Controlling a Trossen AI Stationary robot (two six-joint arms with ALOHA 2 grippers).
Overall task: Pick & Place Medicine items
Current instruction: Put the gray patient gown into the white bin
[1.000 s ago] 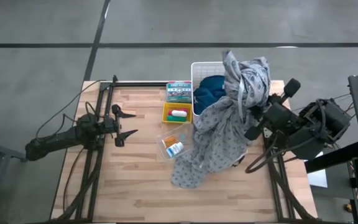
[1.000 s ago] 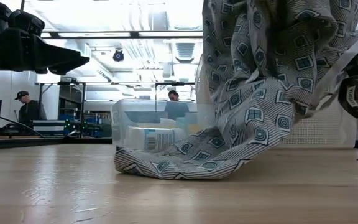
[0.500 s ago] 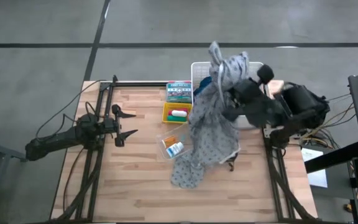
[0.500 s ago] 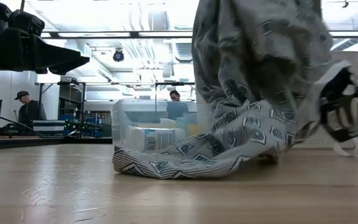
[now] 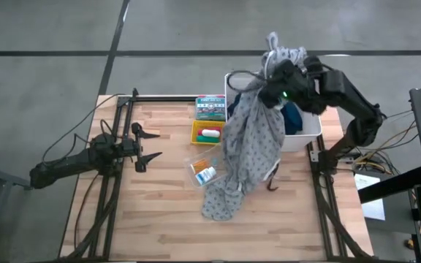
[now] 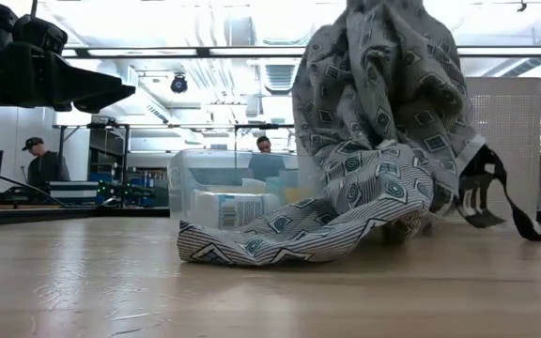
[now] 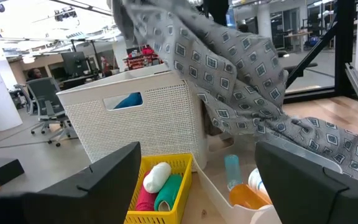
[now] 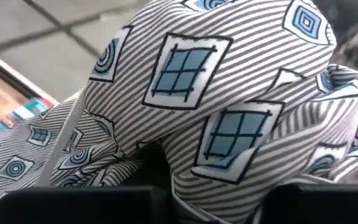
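Your right gripper (image 5: 275,82) is clamped on the grey cloth (image 5: 248,142), not meds. Left gripper (image 5: 149,145) waits, fingers spread. Rolled bandages in the yellow tray (image 7: 188,167), just ahead betw. its fingers: light, stiff, slippery; pinch mid-length.
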